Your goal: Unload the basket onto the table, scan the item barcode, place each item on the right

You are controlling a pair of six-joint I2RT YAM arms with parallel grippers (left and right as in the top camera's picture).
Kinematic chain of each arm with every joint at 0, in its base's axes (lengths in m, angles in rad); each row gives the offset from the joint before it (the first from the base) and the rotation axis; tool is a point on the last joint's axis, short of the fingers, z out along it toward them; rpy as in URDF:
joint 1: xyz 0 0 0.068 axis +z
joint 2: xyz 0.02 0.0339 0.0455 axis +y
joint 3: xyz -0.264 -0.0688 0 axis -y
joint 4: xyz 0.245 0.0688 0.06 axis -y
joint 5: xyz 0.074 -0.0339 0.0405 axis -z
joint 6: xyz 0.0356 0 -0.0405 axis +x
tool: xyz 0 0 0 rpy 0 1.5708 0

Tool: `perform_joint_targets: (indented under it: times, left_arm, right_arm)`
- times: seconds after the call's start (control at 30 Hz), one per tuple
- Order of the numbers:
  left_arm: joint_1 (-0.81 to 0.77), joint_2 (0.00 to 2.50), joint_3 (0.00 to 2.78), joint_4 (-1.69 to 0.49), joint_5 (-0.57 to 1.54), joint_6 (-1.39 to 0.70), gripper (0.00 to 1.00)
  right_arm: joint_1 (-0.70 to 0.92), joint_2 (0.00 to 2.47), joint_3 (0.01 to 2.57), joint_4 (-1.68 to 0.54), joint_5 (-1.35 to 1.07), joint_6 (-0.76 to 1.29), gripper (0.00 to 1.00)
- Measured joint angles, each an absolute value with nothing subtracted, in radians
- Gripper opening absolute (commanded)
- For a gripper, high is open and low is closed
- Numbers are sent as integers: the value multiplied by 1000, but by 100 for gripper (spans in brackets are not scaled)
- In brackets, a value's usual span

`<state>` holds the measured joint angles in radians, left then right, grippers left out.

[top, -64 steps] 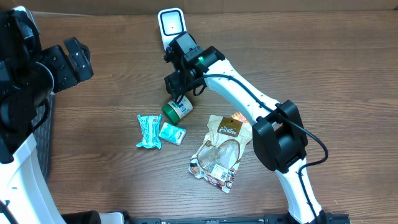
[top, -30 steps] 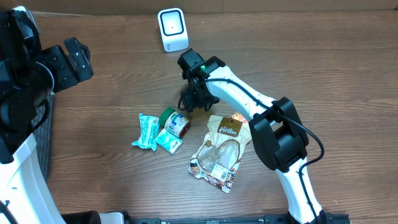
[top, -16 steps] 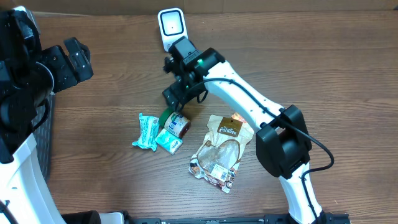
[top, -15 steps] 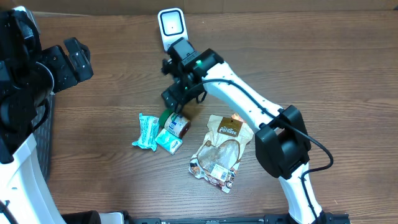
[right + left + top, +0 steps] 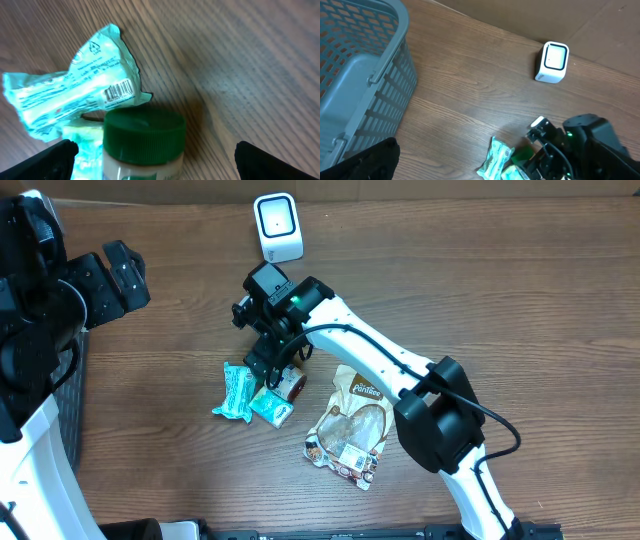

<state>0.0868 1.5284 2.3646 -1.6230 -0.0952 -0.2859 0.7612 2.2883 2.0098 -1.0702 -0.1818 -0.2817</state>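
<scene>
A jar with a green lid (image 5: 144,132) lies on its side on the table, its label end showing in the overhead view (image 5: 292,384). My right gripper (image 5: 161,162) is open, one finger on each side of the lid and neither touching it; from above it (image 5: 270,362) covers the lid. The white barcode scanner (image 5: 278,226) stands at the back of the table, well apart from the jar. My left gripper (image 5: 117,272) hangs open and holds nothing at the far left, above the basket.
A long teal wrapper (image 5: 237,391) with a printed barcode (image 5: 119,90) and a small teal packet (image 5: 272,406) lie against the jar's left side. A brown snack pouch (image 5: 355,425) lies to its right. A grey basket (image 5: 355,75) sits at the left edge.
The right gripper has opened wide and swung left and down from near the scanner to the jar's lid end. The jar lies where it was a second ago.
</scene>
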Motion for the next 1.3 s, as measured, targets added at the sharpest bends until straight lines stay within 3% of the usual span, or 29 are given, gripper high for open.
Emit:
perform_joint_targets:
  times: [0.47,0.87,1.0,1.07,1.17,1.3]
  left_arm:
    - [87,1528,2365,-1623,-95,-286,100]
    - [87,1528,2365,-1623,-95,-286,100]
    - [87,1528,2365,-1623,-95,-286,100]
    - [87,1528,2365,-1623,-95,-286,100]
    - [87,1528,2365,-1623,-95,-286,100]
    - [87,1528,2365,-1623,-95,-286,99]
  right_arm:
    - [781,2356,2006,-1037,-179,-293,85]
    - [780,2382,1985,-987,-176,-293,66]
    - [780,2382,1985,-982,-177,-294,55]
    - [780,2382,1985,-970,-178,-294,41]
    - [779,2382,1985,-950,-176,-292,27]
    - [779,2382,1985,-947,-176,-292,25]
